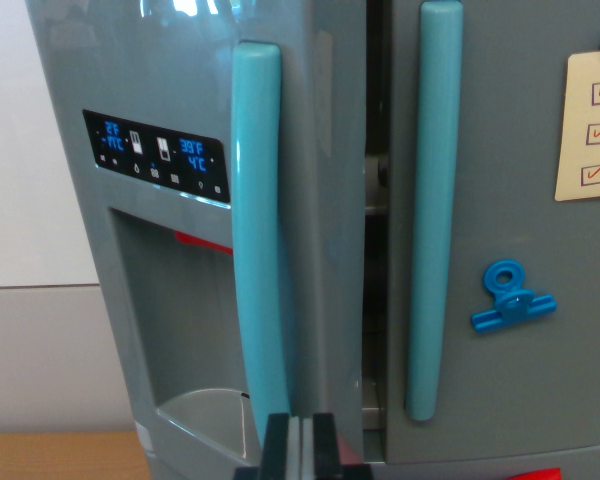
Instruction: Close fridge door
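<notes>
The toy fridge fills nearly all I can see, grey and glossy, standing upright right in front of me. Its left door sits swung slightly out of line with the right door, and a dark gap runs top to bottom between them, with a bit of the grey interior showing through it. So the left door is ajar, not flush.

Each door carries a long teal handle: the left handle runs almost the full height of my view, and the right handle stands just across the gap. On the left door, beside its handle, there is a black display panel with blue digits, and under it a recessed dispenser nook with a red strip at its top and a pale curved tray at the bottom.

On the right door a paper checklist with red ticks hangs at the wrist view's right edge, and below it a blue clip is stuck to the door face.

My hand pokes up at the bottom edge, just below the left handle and in front of the left door's edge. Its two dark fingers are pressed together on a pale centre strip, clenched with nothing between them.

A sliver of wooden tabletop shows at lower left, with a white wall behind.
</notes>
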`<action>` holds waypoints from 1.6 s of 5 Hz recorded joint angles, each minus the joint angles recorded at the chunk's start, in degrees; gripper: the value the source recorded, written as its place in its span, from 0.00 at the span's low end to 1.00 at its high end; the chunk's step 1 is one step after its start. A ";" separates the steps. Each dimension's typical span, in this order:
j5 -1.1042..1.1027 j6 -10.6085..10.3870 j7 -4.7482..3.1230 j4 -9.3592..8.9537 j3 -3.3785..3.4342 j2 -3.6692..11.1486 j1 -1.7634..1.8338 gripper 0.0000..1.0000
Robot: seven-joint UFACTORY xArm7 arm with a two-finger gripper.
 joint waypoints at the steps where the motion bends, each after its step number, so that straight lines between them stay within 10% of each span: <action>1: 0.00 0.00 0.00 0.00 0.00 0.00 0.00 1.00; 5: 0.00 0.00 0.00 0.07 0.07 2.90 0.00 1.00; 6: 0.00 -0.02 0.00 0.86 0.16 6.38 0.00 1.00; 7: 0.00 -0.02 0.00 0.86 0.16 6.38 0.00 1.00; 8: 0.00 -0.02 0.00 3.33 0.51 10.73 0.00 1.00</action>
